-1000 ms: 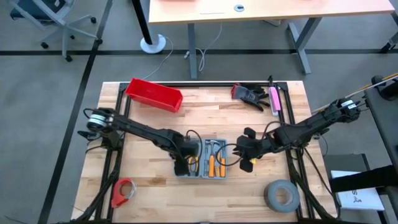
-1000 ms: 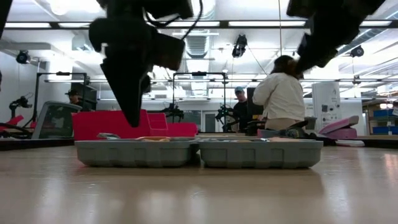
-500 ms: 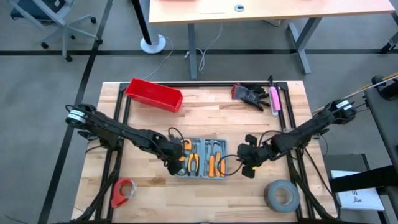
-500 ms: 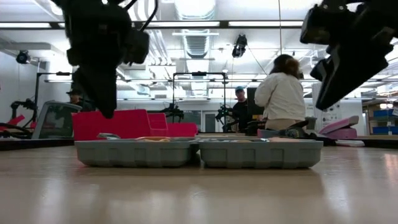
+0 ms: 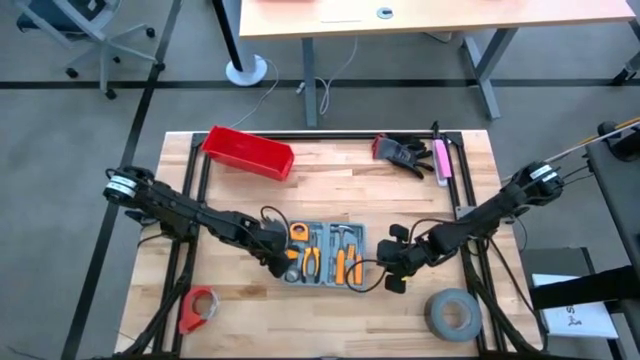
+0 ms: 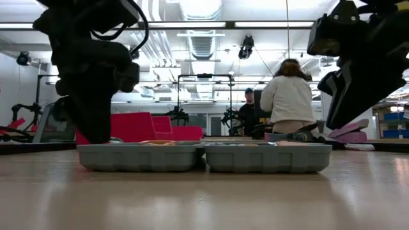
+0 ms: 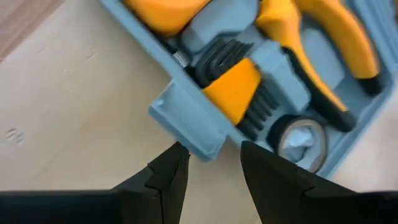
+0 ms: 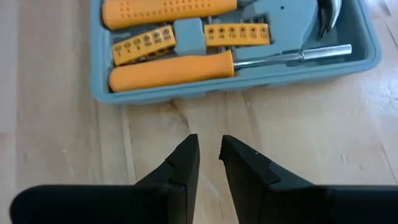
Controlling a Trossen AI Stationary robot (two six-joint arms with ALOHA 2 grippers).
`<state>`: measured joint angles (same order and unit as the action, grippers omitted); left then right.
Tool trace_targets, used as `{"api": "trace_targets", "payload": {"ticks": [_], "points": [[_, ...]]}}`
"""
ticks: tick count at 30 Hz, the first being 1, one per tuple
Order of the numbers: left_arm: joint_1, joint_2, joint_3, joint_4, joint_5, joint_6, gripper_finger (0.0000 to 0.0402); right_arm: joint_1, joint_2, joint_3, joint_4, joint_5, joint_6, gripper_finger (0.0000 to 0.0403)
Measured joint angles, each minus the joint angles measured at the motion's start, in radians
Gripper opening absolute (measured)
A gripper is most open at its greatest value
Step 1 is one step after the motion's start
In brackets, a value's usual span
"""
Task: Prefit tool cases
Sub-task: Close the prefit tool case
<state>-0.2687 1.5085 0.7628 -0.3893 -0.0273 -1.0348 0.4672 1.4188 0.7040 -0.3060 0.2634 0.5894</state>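
Note:
The grey-blue tool case [image 5: 325, 253] lies open and flat on the wooden table, both halves up. Orange-handled tools sit in its recesses [image 8: 180, 68]. My left gripper [image 5: 279, 264] hangs at the case's left edge, pointing steeply down. It is open, and its fingertips [image 7: 177, 155] stand on either side of the end of a small latch tab [image 7: 186, 124] without visibly touching it. My right gripper [image 5: 393, 278] is off the middle of the case's right edge. It points down at bare wood just short of the case's rim [image 8: 236, 84], with a narrow gap between its fingers and nothing in it.
A red bin [image 5: 247, 152] stands at the far left and black gloves [image 5: 402, 153] with a pink tool [image 5: 441, 160] at the far right. A grey tape roll [image 5: 453, 314] lies near right and a red tape holder [image 5: 198, 307] near left. People stand [image 6: 289, 96] beyond the table.
My left gripper has gone from above the case's left half toward the table's left edge and down, rolling about its own line, and now hangs at the case's left rim. My right gripper has sunk and come toward the near edge. The case has kept still.

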Motion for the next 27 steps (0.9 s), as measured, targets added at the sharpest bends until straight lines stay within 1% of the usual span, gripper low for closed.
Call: {"api": "trace_targets", "payload": {"ticks": [8, 14, 20, 27], "points": [[0.000, 0.000, 0.020, 0.028, 0.000, 0.015, 0.0153, 0.000, -0.001, 0.000, 0.005, 0.001, 0.002, 0.0070], [0.000, 0.000, 0.019, 0.031, -0.011, 0.015, 0.0153, 0.000, -0.001, 0.000, -0.012, 0.040, -0.004, 0.0061], [0.001, 0.001, 0.021, 0.032, -0.067, 0.013, 0.0153, -0.003, -0.001, -0.003, -0.032, 0.077, -0.006, 0.0050], [0.008, 0.001, 0.018, 0.038, -0.118, -0.002, 0.0153, -0.010, -0.001, -0.014, -0.035, 0.078, -0.003, 0.0062]]}}
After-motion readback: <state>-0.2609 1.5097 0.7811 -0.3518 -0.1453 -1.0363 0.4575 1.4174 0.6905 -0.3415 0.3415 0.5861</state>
